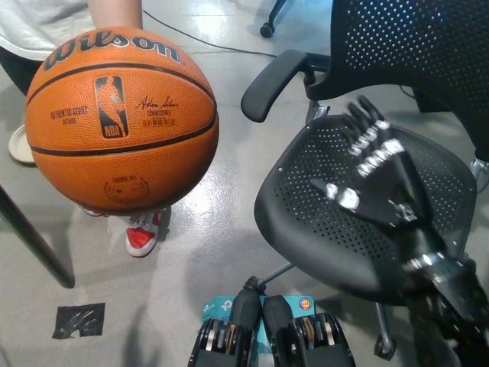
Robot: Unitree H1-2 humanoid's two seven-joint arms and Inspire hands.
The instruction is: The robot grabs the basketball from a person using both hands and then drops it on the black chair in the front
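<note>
Filling the upper left of the frame, the orange Wilson basketball [122,118] is held up by a person's arm [114,14]. The black right hand [372,172] hangs over the black chair [321,229] at the right, fingers spread, holding nothing. The white left hand is out of view.

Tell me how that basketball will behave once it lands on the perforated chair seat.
The basketball is a full sphere, so it will probably roll or bounce instead of settling. The chair seat looks slightly dished, which may cradle it. Its pebbled skin should grip well against the black right hand, which is raised open over the seat.
</note>
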